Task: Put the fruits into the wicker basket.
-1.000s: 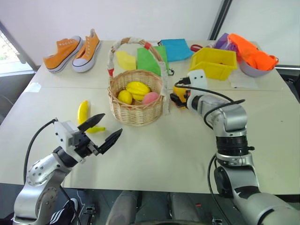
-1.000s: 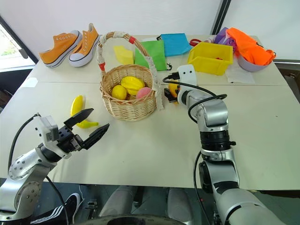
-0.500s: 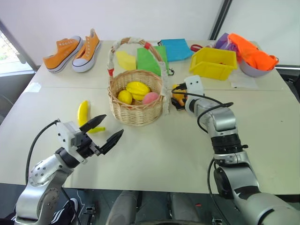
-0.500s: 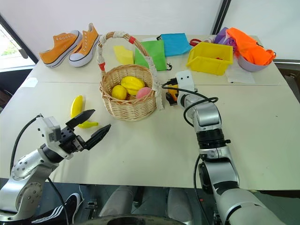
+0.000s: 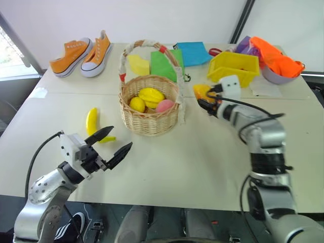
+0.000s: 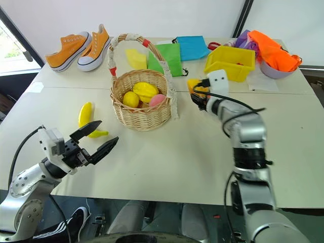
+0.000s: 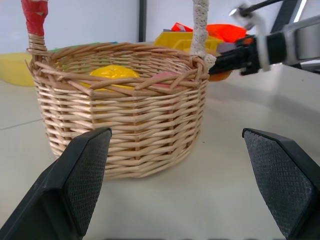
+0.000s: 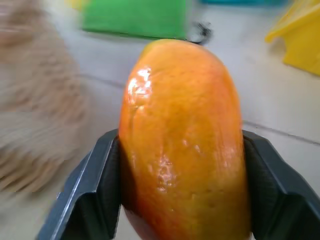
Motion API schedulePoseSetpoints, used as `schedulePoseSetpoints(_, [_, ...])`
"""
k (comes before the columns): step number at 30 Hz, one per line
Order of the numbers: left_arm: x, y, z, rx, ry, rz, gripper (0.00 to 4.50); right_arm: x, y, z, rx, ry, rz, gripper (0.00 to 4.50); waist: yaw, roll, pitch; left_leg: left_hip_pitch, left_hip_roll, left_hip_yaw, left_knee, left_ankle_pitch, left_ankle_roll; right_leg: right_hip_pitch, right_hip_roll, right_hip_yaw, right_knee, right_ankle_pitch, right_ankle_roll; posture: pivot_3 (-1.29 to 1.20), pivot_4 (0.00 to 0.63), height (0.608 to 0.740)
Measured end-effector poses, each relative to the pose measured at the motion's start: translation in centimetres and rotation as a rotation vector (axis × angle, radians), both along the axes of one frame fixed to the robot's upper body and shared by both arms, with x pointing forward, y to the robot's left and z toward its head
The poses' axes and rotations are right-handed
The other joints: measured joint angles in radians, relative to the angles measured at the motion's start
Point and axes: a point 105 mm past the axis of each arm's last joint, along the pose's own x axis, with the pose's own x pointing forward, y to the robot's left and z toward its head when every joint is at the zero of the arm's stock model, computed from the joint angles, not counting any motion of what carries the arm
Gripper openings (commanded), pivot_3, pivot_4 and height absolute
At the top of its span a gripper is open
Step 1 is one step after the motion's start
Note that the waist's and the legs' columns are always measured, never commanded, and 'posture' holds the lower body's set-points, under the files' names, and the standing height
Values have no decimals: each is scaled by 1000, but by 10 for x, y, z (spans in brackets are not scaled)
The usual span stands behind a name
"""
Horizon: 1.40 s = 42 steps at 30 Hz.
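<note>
The wicker basket (image 5: pixel 150 117) stands mid-table with a yellow lemon (image 5: pixel 135 104), a star fruit (image 5: pixel 151 95) and a pink peach (image 5: pixel 164 106) inside. To its right, just above the table, my right gripper (image 5: pixel 205 97) is shut on the orange-yellow mango (image 8: pixel 182 135), which sits between both black fingers (image 8: pixel 92 187). A yellow banana (image 5: pixel 91 121) lies on the table left of the basket. My left gripper (image 5: pixel 121 136) hangs open and empty near the front left, just in front of the banana and pointing toward the basket (image 7: pixel 125 125).
A pair of orange sneakers (image 5: pixel 81 49) sits at the back left. Behind the basket lie yellow, green (image 5: pixel 163 65) and blue (image 5: pixel 191 52) cloth pieces. A yellow plastic bin (image 5: pixel 232 67) and a bowl of orange cloth (image 5: pixel 276 61) stand at the back right.
My right gripper has closed on the mango beside the basket. The left gripper has stayed where it was.
</note>
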Motion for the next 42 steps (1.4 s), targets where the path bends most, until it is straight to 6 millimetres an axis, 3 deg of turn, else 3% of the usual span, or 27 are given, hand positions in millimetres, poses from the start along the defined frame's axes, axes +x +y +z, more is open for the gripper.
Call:
schedulePoseSetpoints(3, [1,1,3,3,-14,-6,4500,-29,-13,3,-20,24,132,2718,-6,1,0,0,0,1,0,0,1,1,0,0,-1,0,0,0,150,740])
schedulePoseSetpoints(6, [3,-1,7,-4,-29,-24,4500,-60,-10,1,-60,82,296,2718,-10,1,0,0,1,1,0,0,1,3,0,0,0,0,0,0,150,740])
schedulePoseSetpoints(9, [5,0,6,-7,-30,-31,4500,-82,3,3,-32,128,429,2718,-8,1,1,0,1,1,0,-1,1,3,0,0,-1,0,0,0,150,740])
schedulePoseSetpoints(13, [8,5,0,-10,-5,-26,4500,-104,37,24,8,68,617,2718,-6,1,1,-1,1,1,0,-1,2,1,0,0,-4,0,-1,0,150,740])
schedulePoseSetpoints(17, [9,13,4,11,-24,-14,4500,-97,92,55,82,-85,728,2718,-8,0,1,-1,1,1,0,-1,2,0,0,0,-5,0,-2,0,150,740])
schedulePoseSetpoints(21, [11,27,0,18,-15,39,4500,-82,141,63,111,-155,758,2718,-6,0,1,-1,1,0,-1,-1,2,0,0,0,-5,0,-1,0,150,740])
schedulePoseSetpoints(28, [9,33,2,31,-30,68,4500,-60,190,67,154,-198,729,2718,-11,0,1,0,0,0,0,0,0,0,0,0,-3,2,0,0,150,740])
schedulePoseSetpoints(32, [9,32,2,15,-32,76,4500,-41,200,78,151,-256,638,2718,-12,0,1,0,0,0,-1,0,0,-1,1,1,-2,2,0,0,150,740])
schedulePoseSetpoints(35, [8,32,-1,12,-23,86,4500,-29,201,74,91,-295,585,2718,-11,0,1,0,0,0,-1,0,0,-1,1,1,-2,2,0,0,150,740])
schedulePoseSetpoints(39, [6,32,-1,12,-21,91,4500,-19,197,63,22,-305,549,4410,-12,0,1,0,0,0,-1,0,0,-1,1,1,-1,2,1,0,150,740])
schedulePoseSetpoints(42, [6,32,-1,11,-23,98,4500,-18,196,62,6,-321,537,4469,-14,0,1,0,0,0,-1,0,0,-1,1,1,-1,2,1,0,150,740])
